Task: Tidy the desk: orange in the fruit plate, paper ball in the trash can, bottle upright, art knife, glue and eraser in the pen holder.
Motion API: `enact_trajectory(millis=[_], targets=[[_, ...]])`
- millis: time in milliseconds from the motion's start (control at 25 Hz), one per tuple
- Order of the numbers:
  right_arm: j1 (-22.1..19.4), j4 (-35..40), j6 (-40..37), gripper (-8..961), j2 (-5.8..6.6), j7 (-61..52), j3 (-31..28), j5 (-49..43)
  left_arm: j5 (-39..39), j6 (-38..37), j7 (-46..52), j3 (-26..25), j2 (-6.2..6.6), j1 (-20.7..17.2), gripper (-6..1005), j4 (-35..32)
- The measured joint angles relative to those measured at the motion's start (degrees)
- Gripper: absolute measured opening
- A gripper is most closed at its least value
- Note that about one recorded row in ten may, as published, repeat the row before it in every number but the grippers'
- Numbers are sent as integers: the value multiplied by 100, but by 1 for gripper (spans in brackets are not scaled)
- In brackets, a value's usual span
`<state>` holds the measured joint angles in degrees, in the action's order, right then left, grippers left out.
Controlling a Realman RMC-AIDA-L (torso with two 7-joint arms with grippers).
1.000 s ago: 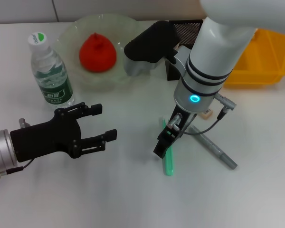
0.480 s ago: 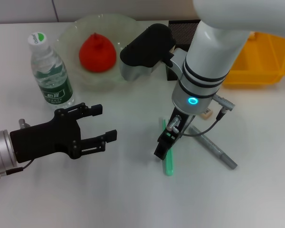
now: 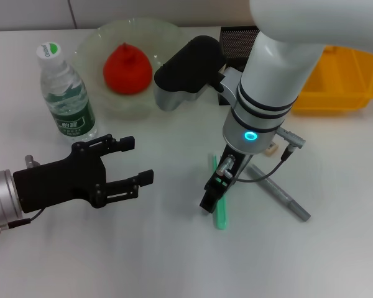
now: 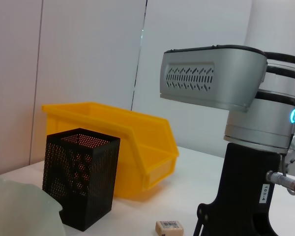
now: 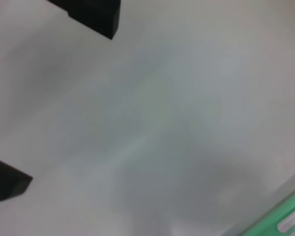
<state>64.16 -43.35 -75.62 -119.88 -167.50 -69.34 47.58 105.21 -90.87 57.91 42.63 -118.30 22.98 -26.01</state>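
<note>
One item matters: the green art knife (image 3: 219, 198) lies flat on the desk (image 3: 174, 261) directly under my right gripper (image 3: 211, 197), long axis running near-far, left gripper (image 3: 127, 161) splayed open farther off; right finger gap — wide.

Orange (image 3: 127, 68) in the fruit plate (image 3: 93, 43), bottle (image 3: 67, 93) left of it, pen holder (image 3: 239, 38) right

White right arm (image 3: 280, 74) with black bands, cyan ring light; black left gripper (image 3: 121, 166), silver wrist
</note>
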Motion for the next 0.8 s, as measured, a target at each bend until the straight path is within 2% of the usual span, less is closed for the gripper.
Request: enact_trajectory(millis=[800], targets=[[-7, 19, 14, 713, 0, 24, 8, -3, -10, -30, 0, 0, -1, -11, 791, -1]])
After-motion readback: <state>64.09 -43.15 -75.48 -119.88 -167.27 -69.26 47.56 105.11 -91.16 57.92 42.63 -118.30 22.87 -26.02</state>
